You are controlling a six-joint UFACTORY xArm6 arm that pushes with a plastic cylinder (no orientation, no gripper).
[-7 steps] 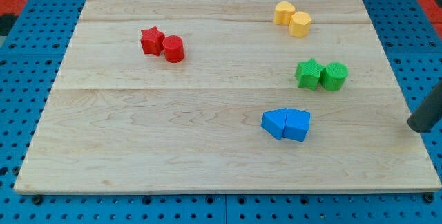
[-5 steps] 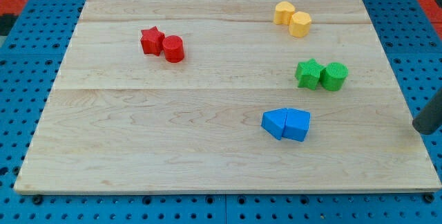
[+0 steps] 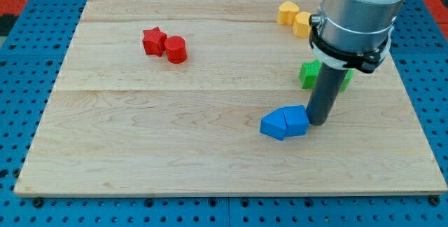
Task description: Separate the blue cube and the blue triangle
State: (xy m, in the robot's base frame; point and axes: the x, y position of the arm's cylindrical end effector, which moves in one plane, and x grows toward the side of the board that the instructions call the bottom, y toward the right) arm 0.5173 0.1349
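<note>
The blue cube [image 3: 273,124] and the blue triangle [image 3: 296,120] lie side by side and touching, right of the board's middle, the triangle on the view's left. My tip [image 3: 317,121] stands right against the cube's right side. The rod rises from there to the arm's grey body at the view's top right.
A red star [image 3: 152,40] and a red cylinder [image 3: 176,49] sit together at the upper left. Two yellow blocks [image 3: 294,17] sit at the top right, partly behind the arm. A green star [image 3: 309,73] shows beside the rod; another green block is mostly hidden behind it.
The arm has swung in from the board's right edge to the blue pair. The two blue blocks have shifted slightly to the view's left and turned a little.
</note>
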